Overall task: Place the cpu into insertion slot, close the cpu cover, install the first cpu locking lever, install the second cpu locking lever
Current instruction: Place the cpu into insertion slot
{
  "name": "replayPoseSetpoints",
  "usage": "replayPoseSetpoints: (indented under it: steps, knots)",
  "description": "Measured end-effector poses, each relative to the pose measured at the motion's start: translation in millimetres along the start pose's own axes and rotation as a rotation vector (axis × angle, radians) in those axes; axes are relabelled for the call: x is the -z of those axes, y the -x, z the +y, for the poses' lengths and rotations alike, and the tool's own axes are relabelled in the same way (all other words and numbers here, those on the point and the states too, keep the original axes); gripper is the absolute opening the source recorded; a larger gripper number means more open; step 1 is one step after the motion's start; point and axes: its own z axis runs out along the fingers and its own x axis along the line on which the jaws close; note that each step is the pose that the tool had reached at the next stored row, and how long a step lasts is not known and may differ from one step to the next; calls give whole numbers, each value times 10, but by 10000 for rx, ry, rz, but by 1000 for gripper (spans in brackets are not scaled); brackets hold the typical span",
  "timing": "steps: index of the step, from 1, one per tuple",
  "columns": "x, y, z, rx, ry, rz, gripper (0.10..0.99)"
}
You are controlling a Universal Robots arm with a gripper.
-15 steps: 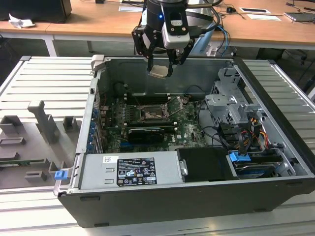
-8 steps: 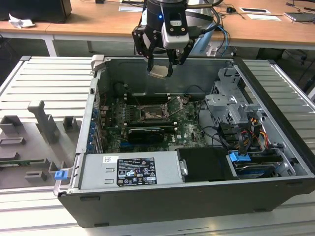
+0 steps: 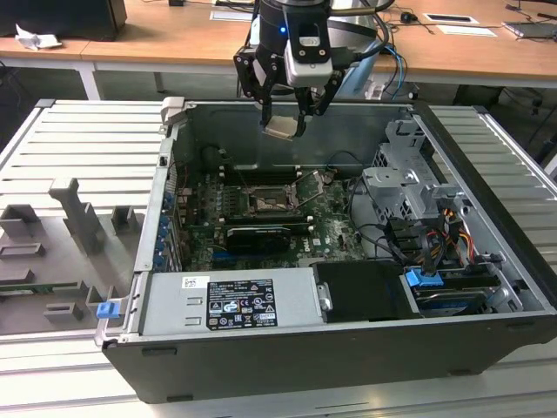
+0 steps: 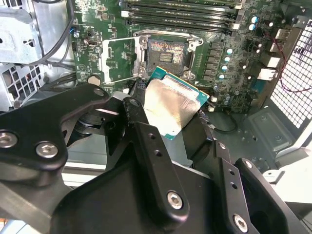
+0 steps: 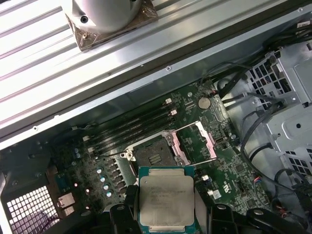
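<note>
**cpu clamped in gripper, high above the open insertion slot**

at the wrist: gripper point(image 4: 168, 117) open wide, holding the cpu point(image 4: 171, 103), with a black finger point(image 4: 146, 146) on each of two opposite edges. the cpu's metal face is turned up toward the wrist, with a green rim showing round it. the first wrist view shows the same grip: cpu point(image 5: 165, 197) pinched between the fingers point(image 5: 127, 209).

arm pose, exterior view: wrist points straight down and the fingers hang below it. the gripper point(image 3: 283, 124) carries the cpu point(image 3: 280, 129) slightly tilted, well above the insertion slot point(image 3: 265, 202) and apart from it.

under the cpu: the insertion slot point(image 4: 165, 52) is bare, its dark contact field open inside the silvery rim. it looks the same in the first wrist view point(image 5: 151, 158).

just beside the slot: the cpu cover point(image 4: 118, 59) is swung off to one side, with green board showing through its window; also in the first wrist view point(image 5: 195, 141). cannot tell whether it lies flat or stands raised.

near the slot: long memory slots point(image 3: 261, 174) on its far side, a long black card point(image 3: 258, 237) on its near side.

well apart from the slot: grey drive cage point(image 3: 409, 183) toward the exterior view's right. the power supply point(image 3: 235, 300) sits against the near wall of the computer case point(image 3: 261, 370).

farthest from the slot: ribbed metal table point(image 3: 78, 144) round the case, wooden desk point(image 3: 174, 39) behind.
</note>
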Motion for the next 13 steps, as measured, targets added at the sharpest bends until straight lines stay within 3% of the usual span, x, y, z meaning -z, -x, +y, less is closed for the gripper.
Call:
replayPoseSetpoints:
  steps: [13]
  knots:
    - [-5,0,0,-261,6,-23,545]
